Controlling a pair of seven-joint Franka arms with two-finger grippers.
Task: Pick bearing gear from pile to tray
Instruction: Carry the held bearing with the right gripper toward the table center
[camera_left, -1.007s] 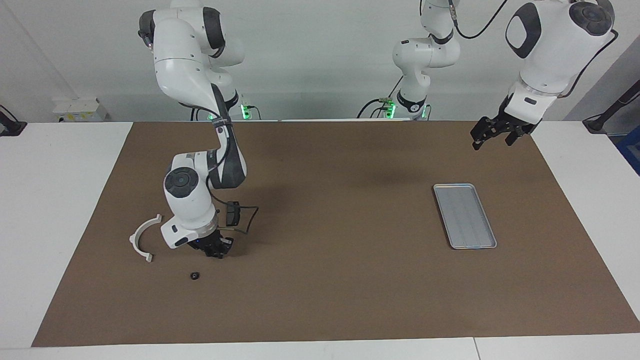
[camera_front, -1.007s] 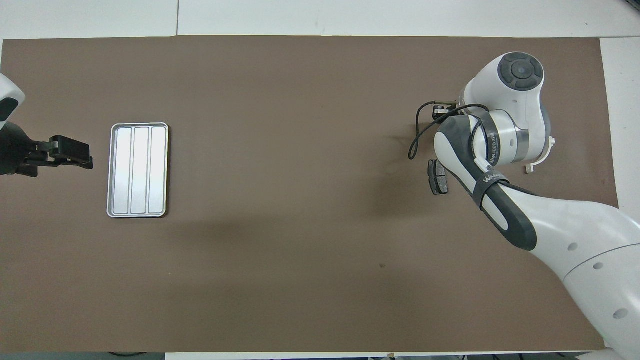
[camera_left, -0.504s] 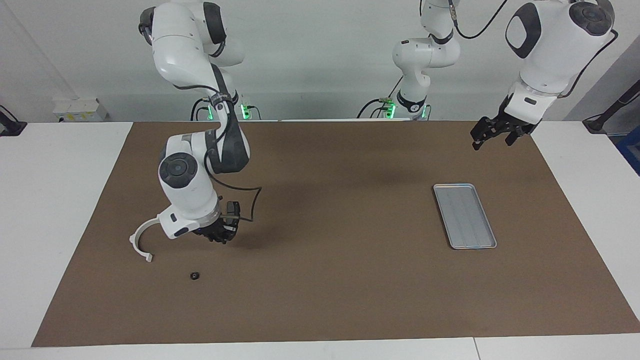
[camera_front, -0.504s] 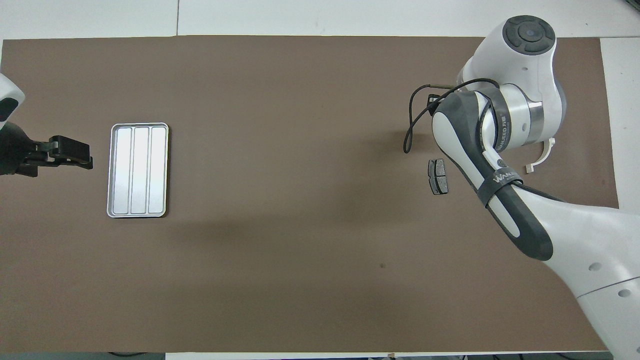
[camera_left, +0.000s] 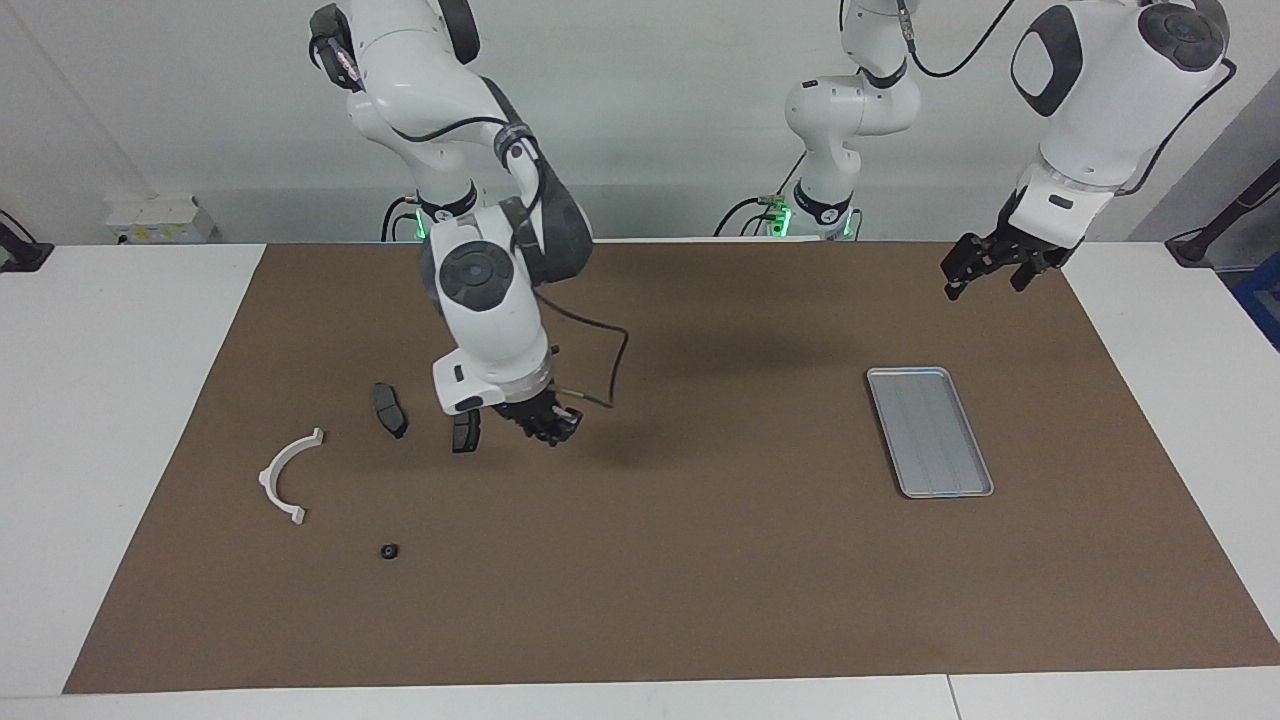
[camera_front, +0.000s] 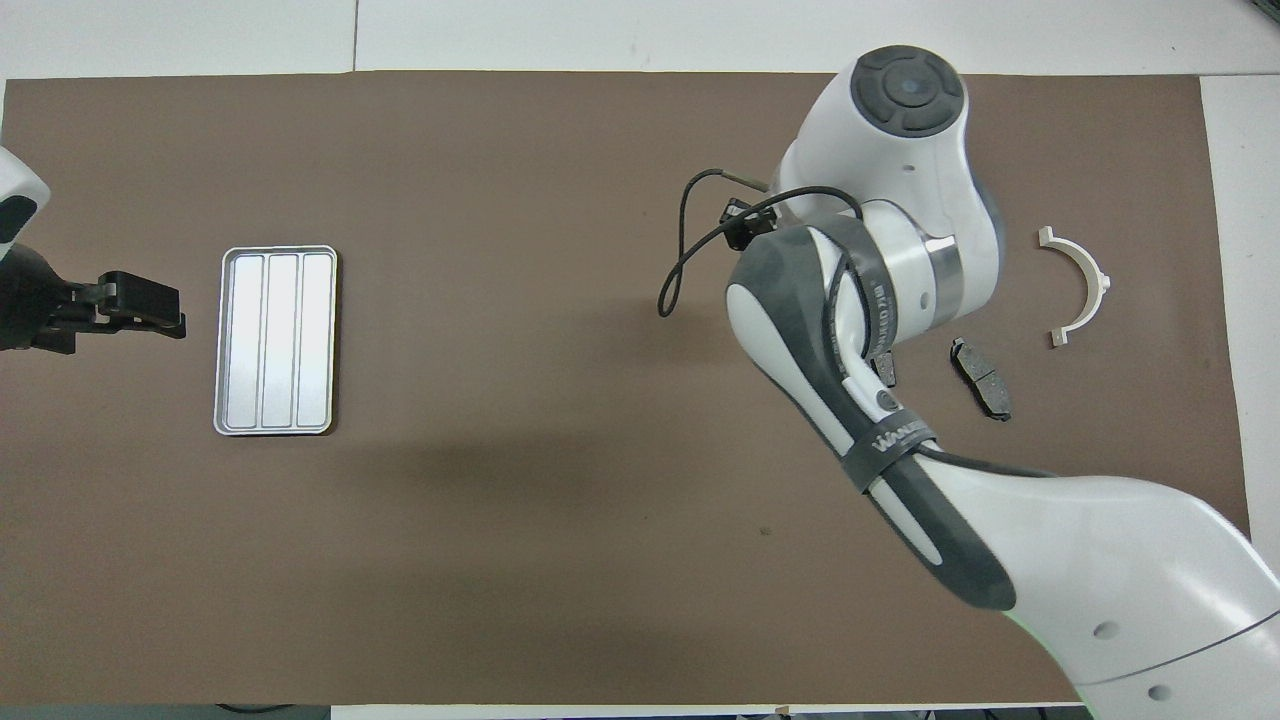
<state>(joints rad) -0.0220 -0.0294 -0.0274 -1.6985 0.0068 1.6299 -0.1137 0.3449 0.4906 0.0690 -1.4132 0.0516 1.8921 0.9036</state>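
Right gripper (camera_left: 545, 424) hangs raised over the brown mat (camera_left: 660, 600), just beside the brake pads and toward the middle of the table; whether it carries a gear cannot be made out. Left gripper (camera_left: 985, 266) waits in the air at the left arm's end of the table, over the mat edge near the tray, holding nothing.

Largest thing on the mat is the tray (camera_left: 930, 431), a shallow silver rectangle with a raised rim, lying bare toward the left arm's end. Well apart from it, at the right arm's end, lies the pile, a loose scatter. Its largest part is a white half-ring bracket (camera_left: 285, 476). Next come two dark brake pads (camera_left: 389, 409), one beside the other, the second partly under the right gripper. Smallest is one black bearing gear (camera_left: 390, 551), alone, farther from the robots than the bracket and pads.

That gear is probably light, rigid and not fragile, but being round it may roll or slip sideways if pinched off-centre. A hold straight down across its rim, fingers on two facing edges, looks safest.

Nothing touches the gear, so the way down to it is free. The mat between pile and tray holds no obstacle; the bracket and pads lie off that line.
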